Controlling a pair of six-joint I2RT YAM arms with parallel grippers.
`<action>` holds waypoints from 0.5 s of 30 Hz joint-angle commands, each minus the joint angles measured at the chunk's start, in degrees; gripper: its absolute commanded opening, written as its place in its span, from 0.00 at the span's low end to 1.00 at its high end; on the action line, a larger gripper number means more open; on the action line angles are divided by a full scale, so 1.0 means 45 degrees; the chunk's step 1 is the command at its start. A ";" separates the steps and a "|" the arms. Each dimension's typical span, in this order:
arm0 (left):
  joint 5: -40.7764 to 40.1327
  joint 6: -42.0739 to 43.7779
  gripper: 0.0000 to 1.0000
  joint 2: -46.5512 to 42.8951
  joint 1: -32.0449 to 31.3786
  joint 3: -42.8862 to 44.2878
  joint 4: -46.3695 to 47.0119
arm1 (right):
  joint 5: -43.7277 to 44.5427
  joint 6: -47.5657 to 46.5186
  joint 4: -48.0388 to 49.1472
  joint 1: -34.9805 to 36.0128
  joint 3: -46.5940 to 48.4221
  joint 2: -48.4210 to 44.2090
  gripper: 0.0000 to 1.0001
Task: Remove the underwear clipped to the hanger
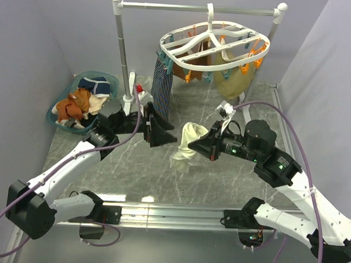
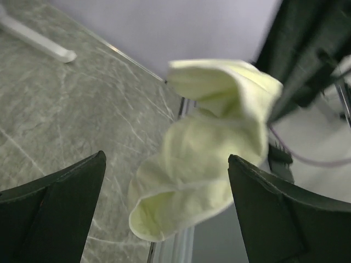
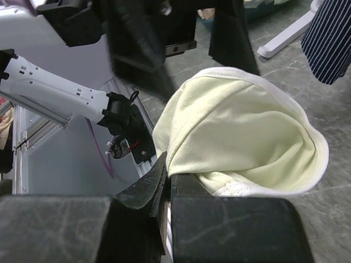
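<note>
1. Cream-yellow cloth brief (image 3: 241,137) hangs above the grey marbled surface (image 1: 133,170), well below the white plastic oval hanger (image 1: 163,43). It is pinched at one edge by the right arm (image 1: 284,171), whose jaws are closed tight on it.
2. Facing it, the left arm (image 1: 63,167) holds its jaws wide. In the left wrist view the brief sits between the two dark fingers (image 2: 52,211) but touches neither.
3. This looks like a hand-over. To do it well, the left jaws should slide around a thick fold, not the loose hem, and close fully before the right jaws let go. Otherwise the cloth is likely to drop.
4. From there, the likely destination is the white oval hanger above.
5. Count, clipped on the hanger: one dark striped brief (image 1: 163,90), one beige brief (image 1: 232,81), and a tan-brown piece (image 1: 181,70) between them, partly hidden.
6. Count, in the basket: at least three, namely a navy brief with white trim (image 1: 96,84), a brown one (image 1: 71,106) and a pale one (image 1: 96,103).
7. One brief is in transit. There are two arms, one hanger and one basket. The orange and teal pegs are too small to count.
</note>
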 commanded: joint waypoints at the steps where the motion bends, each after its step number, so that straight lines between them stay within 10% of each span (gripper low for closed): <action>1: 0.2590 0.1962 0.99 -0.0522 -0.0213 0.0091 -0.0046 | -0.0649 0.0230 0.1160 -0.0160 0.0894 0.0408 0.00; 7: 0.4780 0.2875 1.00 0.0141 -0.1013 0.1085 -0.1193 | -0.1235 0.0367 0.1552 -0.0375 0.1421 0.1092 0.00; 15: 0.2792 0.4444 0.99 0.0728 -0.1776 0.2083 -0.3074 | -0.3637 0.1167 0.2508 -0.0610 0.1871 0.2030 0.00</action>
